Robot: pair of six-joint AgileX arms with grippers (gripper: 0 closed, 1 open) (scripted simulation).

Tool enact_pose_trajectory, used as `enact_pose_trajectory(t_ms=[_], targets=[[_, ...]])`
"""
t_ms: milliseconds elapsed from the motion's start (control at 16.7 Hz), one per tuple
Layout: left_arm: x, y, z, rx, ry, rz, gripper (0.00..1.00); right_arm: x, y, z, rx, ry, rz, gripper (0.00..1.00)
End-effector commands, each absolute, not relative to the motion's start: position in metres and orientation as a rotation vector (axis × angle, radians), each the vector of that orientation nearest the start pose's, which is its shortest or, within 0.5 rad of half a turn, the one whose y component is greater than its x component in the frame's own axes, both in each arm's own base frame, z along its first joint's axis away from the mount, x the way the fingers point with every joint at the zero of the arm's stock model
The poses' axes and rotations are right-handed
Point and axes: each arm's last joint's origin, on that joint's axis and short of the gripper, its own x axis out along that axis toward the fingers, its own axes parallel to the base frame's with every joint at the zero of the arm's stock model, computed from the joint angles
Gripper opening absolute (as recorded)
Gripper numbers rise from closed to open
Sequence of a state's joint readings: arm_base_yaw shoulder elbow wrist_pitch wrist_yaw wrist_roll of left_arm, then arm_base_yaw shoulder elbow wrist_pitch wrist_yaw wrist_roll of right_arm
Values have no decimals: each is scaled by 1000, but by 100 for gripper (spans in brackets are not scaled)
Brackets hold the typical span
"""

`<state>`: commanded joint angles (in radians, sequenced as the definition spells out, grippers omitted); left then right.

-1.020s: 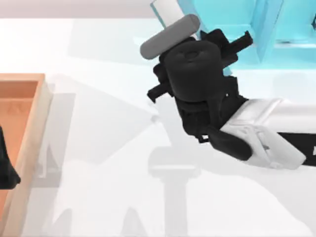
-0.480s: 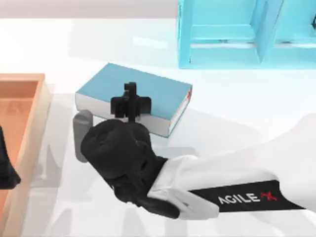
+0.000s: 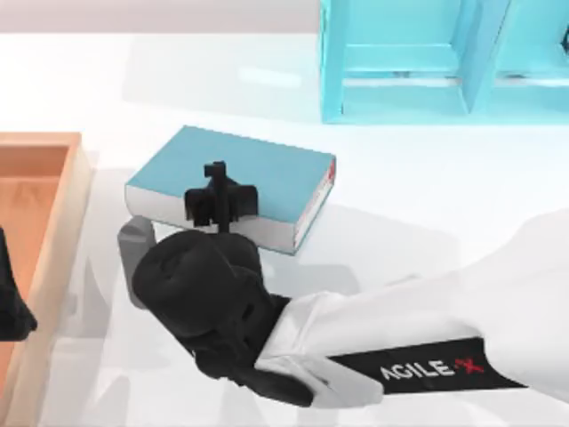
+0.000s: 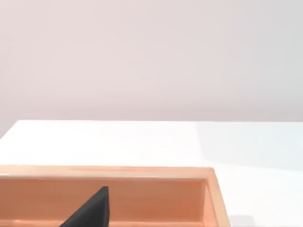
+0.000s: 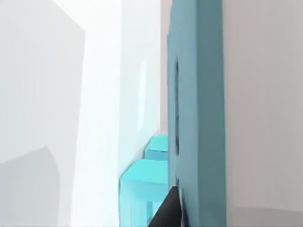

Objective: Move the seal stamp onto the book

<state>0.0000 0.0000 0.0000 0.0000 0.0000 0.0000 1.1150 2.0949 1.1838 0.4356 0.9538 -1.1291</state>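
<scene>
The right arm of the AgileX pair reaches in from the right side of the desk (image 3: 427, 187), and its right hand (image 3: 220, 197) holds the book (image 3: 267, 169). The book is held in the hand's fingers by its near edge, teal cover up, white page edges along the near side and a small red mark at the spine end, off to the hand's right. The hand sits at the near-left part of the cover, close to the page edge. From above it reads as a dark cross-shaped silhouette, and its fingers are closed on the book.

In the right wrist view the book's cover (image 5: 196, 118) runs as a tall teal slab right beside one dark fingertip (image 5: 168, 213) — very close to it. Beyond that fingertip stands the cyan shelf unit (image 5: 144, 182). In the top view the shelf unit (image 3: 418, 62) is well apart from the hand, past the book toward the far right of the desk.

Left of the right hand, beyond the book's end, lies a wooden tray (image 3: 78, 213). The left hand (image 3: 11, 307) is parked there at the desk's left edge; its state cannot be told. The left wrist view shows the tray wall (image 4: 142, 198) with a dark fingertip (image 4: 92, 210) in front of it.
</scene>
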Motion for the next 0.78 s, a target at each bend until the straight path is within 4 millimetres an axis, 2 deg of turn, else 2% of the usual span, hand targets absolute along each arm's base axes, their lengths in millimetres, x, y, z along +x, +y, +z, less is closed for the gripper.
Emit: enact_pose_trajectory(t_ms=[360,780], targets=[[106,-1,160,0,0,0,100,204,380,135,-1536,105,301,0],[106,-1,160,0,0,0,100,206,380,109,-1538,112,301,0]])
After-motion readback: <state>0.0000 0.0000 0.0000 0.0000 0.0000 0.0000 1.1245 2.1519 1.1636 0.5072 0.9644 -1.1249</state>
